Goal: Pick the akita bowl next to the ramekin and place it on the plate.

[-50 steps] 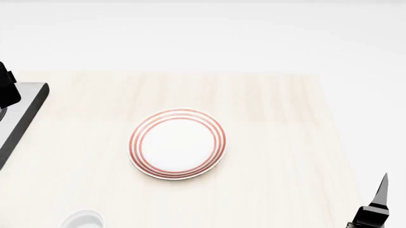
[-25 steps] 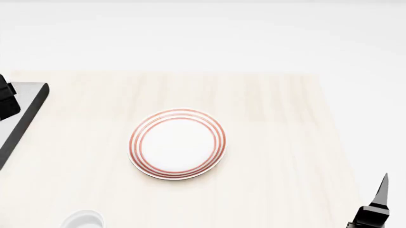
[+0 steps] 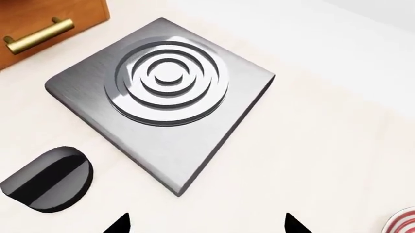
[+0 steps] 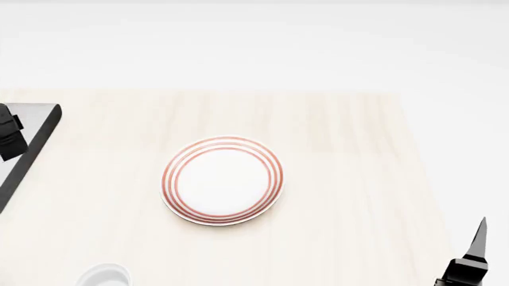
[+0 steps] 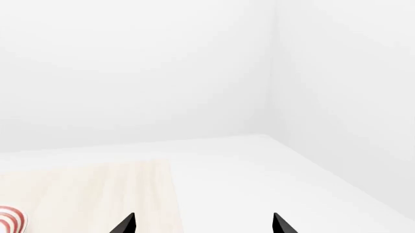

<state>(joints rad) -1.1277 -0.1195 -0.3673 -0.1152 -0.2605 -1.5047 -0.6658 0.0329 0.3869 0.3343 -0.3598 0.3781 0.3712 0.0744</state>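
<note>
The left gripper (image 3: 204, 224) shows only as two dark fingertips set well apart in its wrist view, so I judge it released with nothing between the jaws; it hangs above the table's left edge, looking down on a grey stove plate (image 3: 162, 92) with raised concentric rings, a black knob (image 3: 46, 179) beside it and a wooden drawer front (image 3: 48, 26) with a brass handle beyond; that is a searching pose, not a grasping one, as no bowl lies under it. The right gripper (image 5: 204, 224) is likewise spread and empty, parked off the table's right corner and aimed past the pale wood at a blank wall, out of the way. The plate (image 4: 222, 180) sits bare in the middle of the table (image 4: 358, 149), ready to receive; the ramekin (image 4: 104, 276) shows only as a white rim at the near edge of the head view; the akita bowl beside it appears in no picture, so I cannot place it.
</note>
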